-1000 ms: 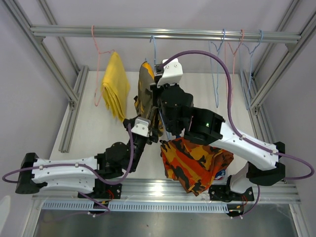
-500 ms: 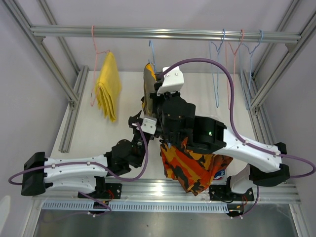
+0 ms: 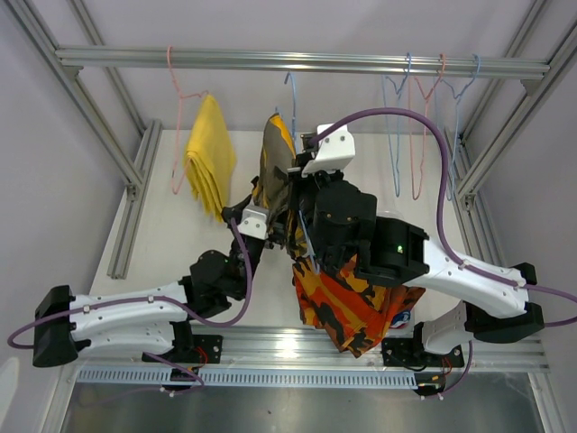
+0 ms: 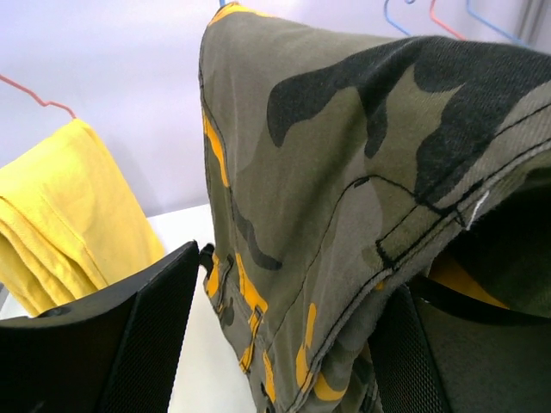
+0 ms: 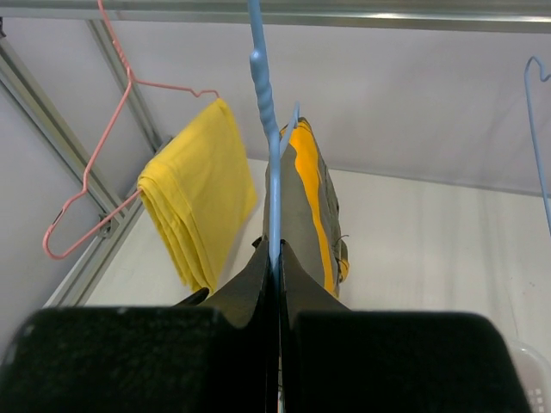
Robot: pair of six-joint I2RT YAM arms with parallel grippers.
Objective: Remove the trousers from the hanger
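Note:
The olive-yellow camouflage trousers [image 3: 272, 171] hang folded over a blue hanger [image 3: 290, 90] clear of the rail. My right gripper [image 3: 297, 189] is shut on this hanger's wire [image 5: 273, 198], with the trousers [image 5: 308, 202] just behind it. My left gripper [image 3: 260, 219] is open, its two fingers either side of the trousers' lower part [image 4: 344, 198]; the left finger [image 4: 112, 344] stands just beside the cloth. The plain yellow trousers [image 3: 209, 158] hang on a pink hanger [image 3: 173, 81]. The orange camouflage trousers [image 3: 352, 302] lie on the table, with a bit of blue patterned cloth [image 3: 407, 317] beside them. The magenta-pink ones are hidden.
Three empty hangers, blue [image 3: 395, 135], pink [image 3: 420, 135] and blue [image 3: 462, 86], hang at the rail's right end. Aluminium frame posts [image 3: 135, 171] stand on both sides of the white table [image 3: 171, 244]. The right arm [image 3: 451, 262] reaches over the orange pile.
The right gripper has shifted right with the blue hanger, and the olive trousers came with it. The left gripper has moved slightly left around their lower part. The yellow trousers swung.

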